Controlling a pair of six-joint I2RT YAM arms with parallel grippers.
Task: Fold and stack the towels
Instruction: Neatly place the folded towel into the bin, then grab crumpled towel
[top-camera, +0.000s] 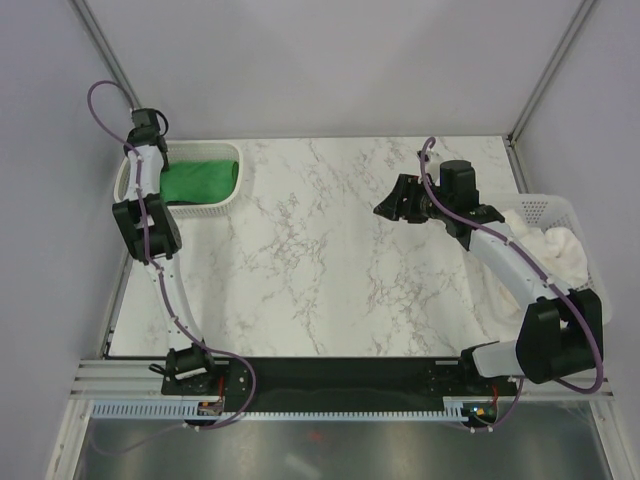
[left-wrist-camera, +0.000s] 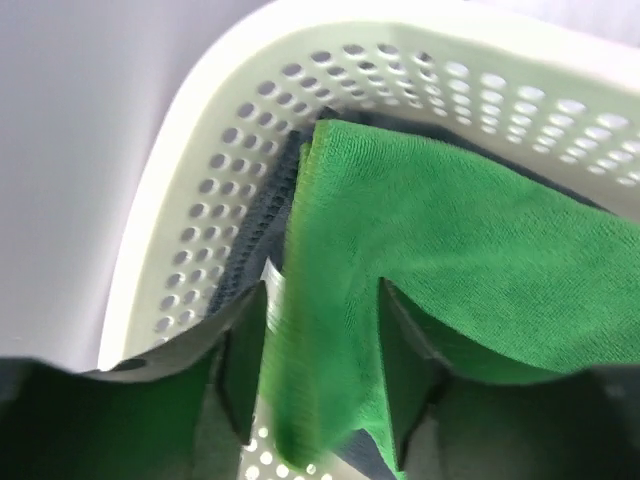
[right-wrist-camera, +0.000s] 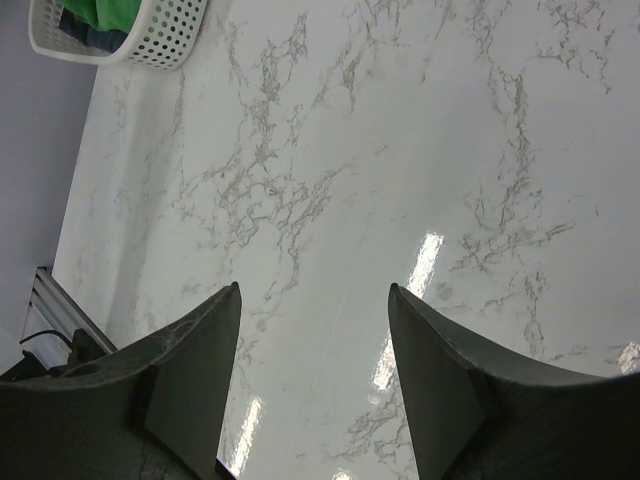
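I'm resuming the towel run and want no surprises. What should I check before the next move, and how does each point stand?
1. The green towel in the left basket: ok.
2. The navy towel beneath it there: ok.
3. The left gripper free of the green towel: cannot tell; jaws apart, cloth between them.
4. The right gripper open and empty: ok.
5. The white towel folded: not ok; bunched in the right basket.
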